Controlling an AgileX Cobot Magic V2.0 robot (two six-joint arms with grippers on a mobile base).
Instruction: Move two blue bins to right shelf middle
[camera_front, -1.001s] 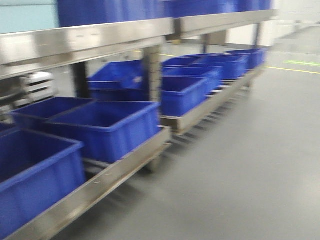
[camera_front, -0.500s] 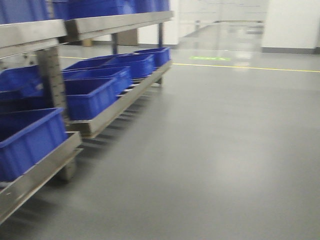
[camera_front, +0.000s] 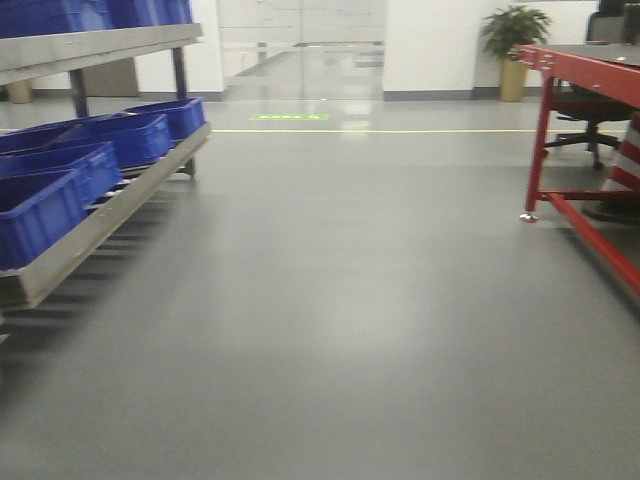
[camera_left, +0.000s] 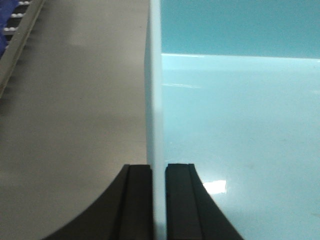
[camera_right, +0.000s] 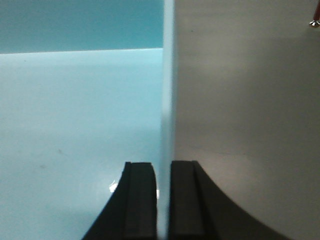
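Note:
A pale blue bin (camera_left: 240, 125) fills the right half of the left wrist view. My left gripper (camera_left: 159, 200) is shut on its left side wall, one finger inside and one outside. In the right wrist view the same pale bin (camera_right: 75, 125) fills the left half, and my right gripper (camera_right: 163, 200) is shut on its right side wall. The bin hangs above grey floor. Whether a second bin is nested in it I cannot tell. The bin and both arms do not show in the front view. The right shelf is out of view.
A steel rack (camera_front: 100, 215) with several dark blue bins (camera_front: 40, 210) runs along the left. A red table frame (camera_front: 590, 120) stands at the right, with a potted plant (camera_front: 513, 45) behind it. Grey floor (camera_front: 340, 300) with a yellow line (camera_front: 400, 131) stretches ahead.
The front view has swung to the right. The rack with dark blue bins slid from the centre to the left edge, and the red table and plant came into view.

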